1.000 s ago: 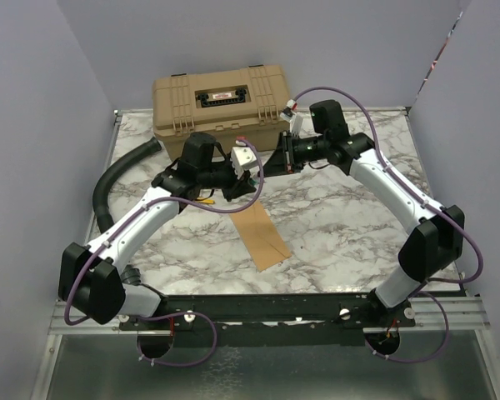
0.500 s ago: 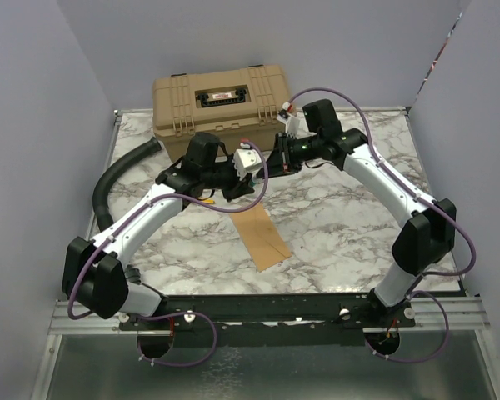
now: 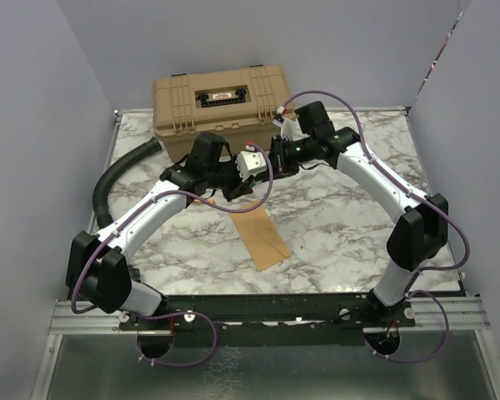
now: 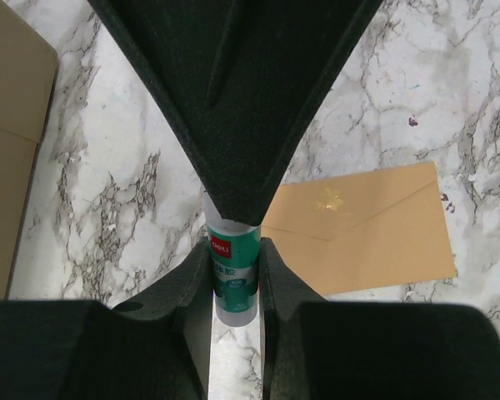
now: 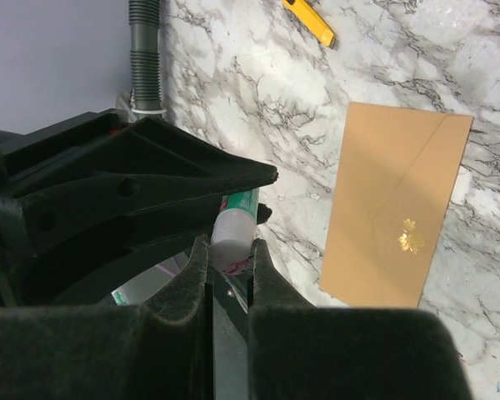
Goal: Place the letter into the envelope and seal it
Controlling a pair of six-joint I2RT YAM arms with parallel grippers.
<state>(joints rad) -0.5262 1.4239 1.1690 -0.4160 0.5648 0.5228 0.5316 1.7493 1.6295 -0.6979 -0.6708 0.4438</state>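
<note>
The kraft-brown envelope [image 3: 263,237] lies flat on the marble table, flap folded down with a gold leaf mark; it also shows in the left wrist view [image 4: 358,229] and the right wrist view [image 5: 396,217]. The letter is out of view. My left gripper [image 4: 235,254] is shut on the green body of a glue stick [image 4: 233,279]. My right gripper [image 5: 230,248] is shut on the stick's white cap [image 5: 232,236]. In the top view the left gripper [image 3: 243,185] and the right gripper [image 3: 271,160] meet above the table, behind the envelope.
A big tan plastic case [image 3: 221,102] stands at the back of the table. A black ribbed hose [image 3: 121,171] curves along the left side. A yellow tool [image 5: 310,21] lies on the marble beyond the envelope.
My right gripper has turned a little, and the left gripper has turned a little too. The two still meet. The envelope has not moved.
</note>
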